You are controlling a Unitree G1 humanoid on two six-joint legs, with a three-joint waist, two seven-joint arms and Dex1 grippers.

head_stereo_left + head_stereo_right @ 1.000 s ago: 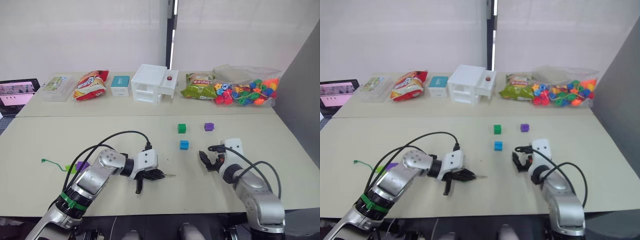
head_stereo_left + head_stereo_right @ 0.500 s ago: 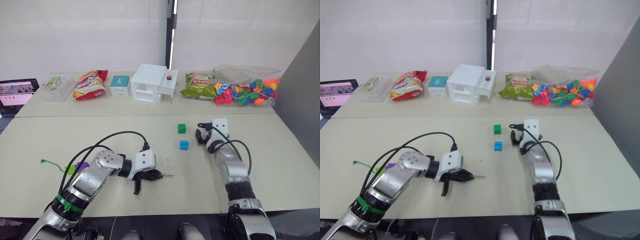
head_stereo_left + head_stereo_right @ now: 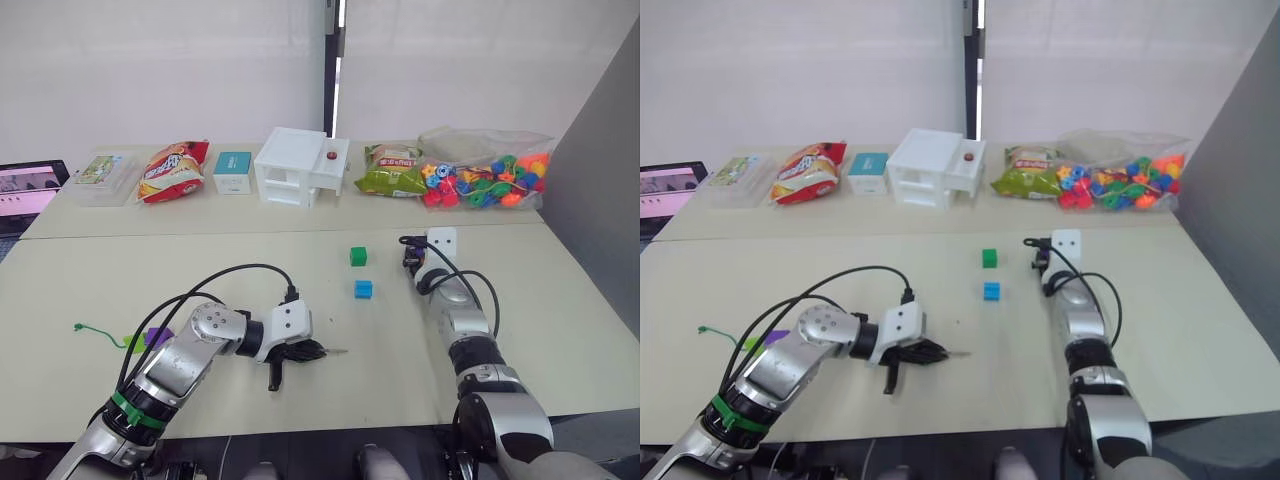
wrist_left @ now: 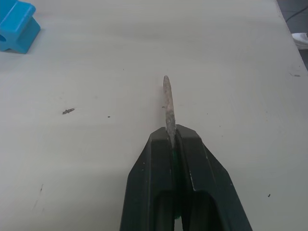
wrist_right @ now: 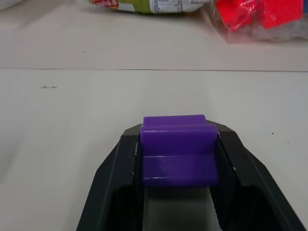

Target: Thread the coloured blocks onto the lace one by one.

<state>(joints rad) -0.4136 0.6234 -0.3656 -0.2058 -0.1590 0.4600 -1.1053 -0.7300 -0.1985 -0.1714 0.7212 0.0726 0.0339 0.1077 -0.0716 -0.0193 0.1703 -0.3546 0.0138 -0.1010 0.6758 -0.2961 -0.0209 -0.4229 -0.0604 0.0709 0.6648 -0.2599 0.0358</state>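
The right gripper (image 5: 178,159) squeezes a purple block (image 5: 177,150) just right of the dark green block (image 3: 359,256). The left gripper (image 4: 172,139) pinches the lace (image 4: 168,103) tip, nearer the robot than the blue block (image 3: 364,289).

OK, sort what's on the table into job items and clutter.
Job:
lace tip, pinched in the left gripper
purple block, between the right gripper's fingers
blue block
dark green block

Clutter:
bead bag
snack bags
white drawer box

The left arm (image 3: 170,375) hides most of the lace (image 3: 100,331) and half a purple block (image 3: 158,337) beside it; the laptop (image 3: 25,190) is cut off.
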